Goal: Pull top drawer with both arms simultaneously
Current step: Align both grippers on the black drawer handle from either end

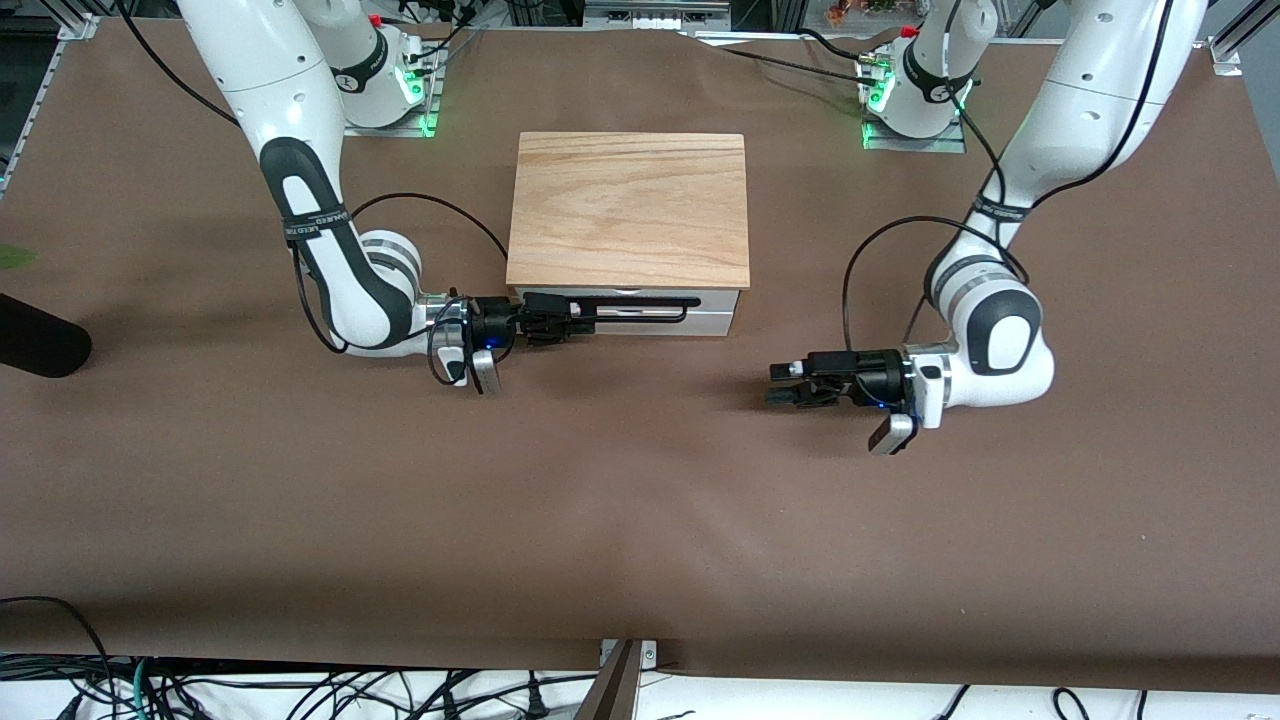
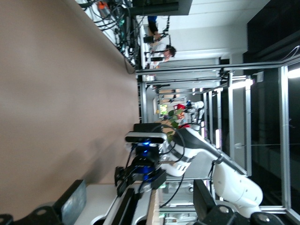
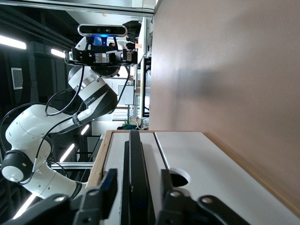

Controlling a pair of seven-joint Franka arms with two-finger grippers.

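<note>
The top drawer's white front panel [image 1: 715, 318] shows just under the cabinet's wood top board [image 1: 630, 205], with its long black bar handle [image 1: 640, 303] across it. My right gripper [image 1: 575, 318] is open, with a finger on each side of the handle's end toward the right arm; in the right wrist view [image 3: 138, 178] gaps show on both sides of the handle [image 3: 138, 154]. My left gripper [image 1: 785, 384] is open and empty, well above the table, apart from the cabinet toward the left arm's end. The left wrist view shows the drawer front [image 2: 101, 201] between its spread fingers [image 2: 70, 206].
The cabinet stands on a brown table cover [image 1: 640, 520], midway between the two arm bases. A dark object [image 1: 40, 345] lies at the right arm's end of the table. Cables hang along the table edge nearest the camera.
</note>
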